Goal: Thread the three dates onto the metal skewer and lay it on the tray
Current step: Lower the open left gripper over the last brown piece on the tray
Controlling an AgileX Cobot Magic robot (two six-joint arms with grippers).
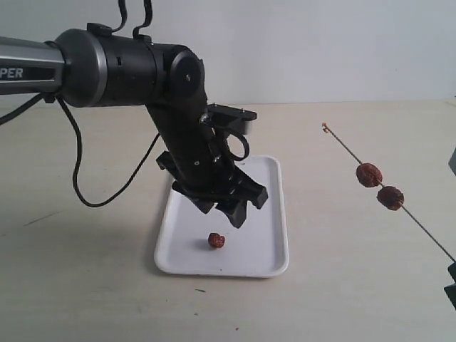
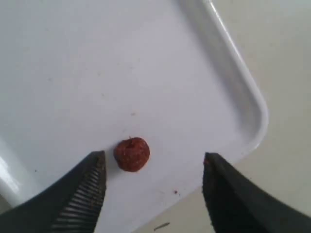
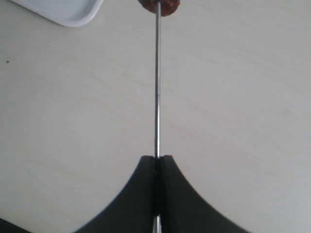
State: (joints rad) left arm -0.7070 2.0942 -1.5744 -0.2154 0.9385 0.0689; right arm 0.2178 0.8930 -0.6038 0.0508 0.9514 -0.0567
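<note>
One date point(image 1: 216, 240) point(image 2: 131, 154) lies loose on the white tray point(image 1: 267, 242) point(image 2: 97, 73), near its front edge. My left gripper point(image 1: 235, 203) point(image 2: 153, 162) hovers open just above it; the date sits close to one finger point(image 2: 90, 187). Two more dates point(image 1: 369, 174) point(image 1: 390, 197) are threaded on the metal skewer point(image 1: 420, 224) point(image 3: 157, 87), held up in the air at the right, its tip pointing toward the back. My right gripper point(image 3: 156, 159) is shut on the skewer's lower end; only a dark edge of it shows in the exterior view. One threaded date point(image 3: 163, 6) shows at the right wrist view's edge.
The tray rests on a pale beige table point(image 1: 356, 285). A black cable point(image 1: 107, 192) loops from the left arm over the table left of the tray. A tray corner point(image 3: 68, 12) shows in the right wrist view. Small crumbs dot the tray and table.
</note>
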